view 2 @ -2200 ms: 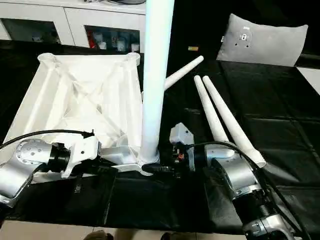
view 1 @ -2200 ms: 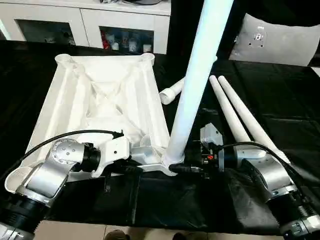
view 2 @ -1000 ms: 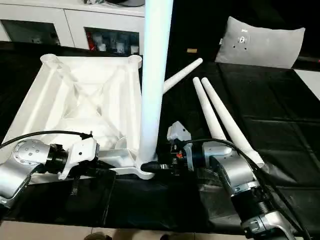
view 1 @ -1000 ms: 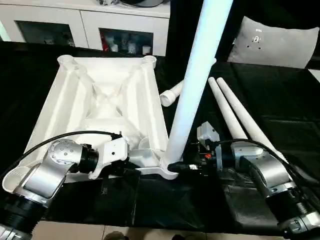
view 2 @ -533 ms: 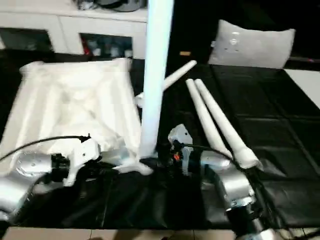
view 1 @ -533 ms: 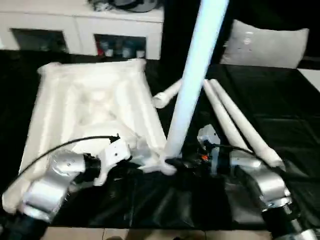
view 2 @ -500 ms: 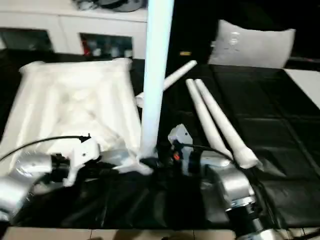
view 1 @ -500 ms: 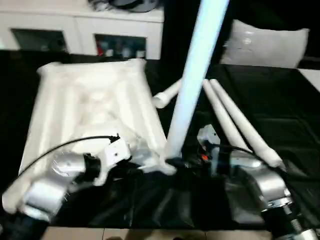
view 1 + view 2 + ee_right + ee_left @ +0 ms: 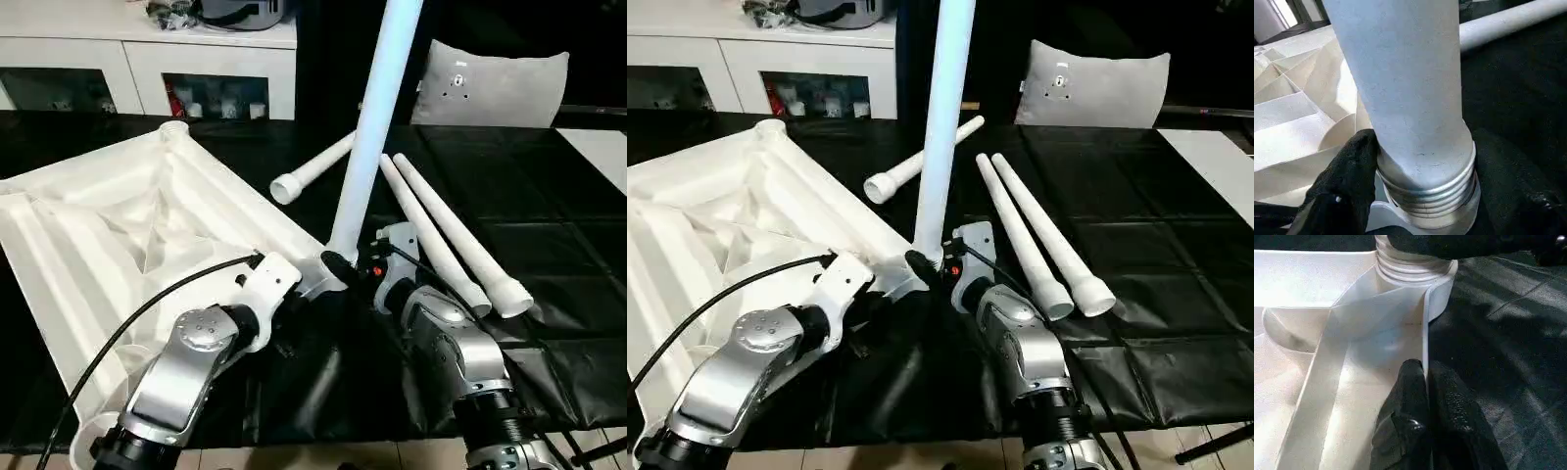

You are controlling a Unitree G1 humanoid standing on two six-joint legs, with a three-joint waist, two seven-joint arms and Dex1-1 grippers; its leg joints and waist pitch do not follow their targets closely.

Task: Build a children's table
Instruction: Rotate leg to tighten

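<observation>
Leg-fitting under way on a children's table: the white tabletop (image 9: 118,245) lies upside down on the black-covered table (image 9: 549,186), ribbed underside up, filling the robot's left side of the work area. 1 upright leg (image 9: 372,127) stands in the near corner socket (image 9: 1415,264), its long axis rising almost straight up from the tabletop with a slight lean. The right tool (image 9: 1376,171) grips this leg just above its threaded base, 1 black finger (image 9: 1347,181) wrapped against the leg's side, and the ridges of the thread are visible above the socket, so the leg appears not fully seated. The left tool (image 9: 1427,396) is closed narrow on the tabletop's thin rim wall, just beside the same socket, apparently steadying the piece.

The socket and leg sit directly ahead of both tools, between them, with the right arm on the leg and the left arm on the rim. Any further turning or pressing would run down the leg's near-vertical axis into the socket.

3 more legs lie flat on the table: 2 loose legs (image 9: 451,235) side by side to the robot's right, and 1 further leg (image 9: 313,168) beyond the socket. White cabinets (image 9: 147,69) stand behind.
</observation>
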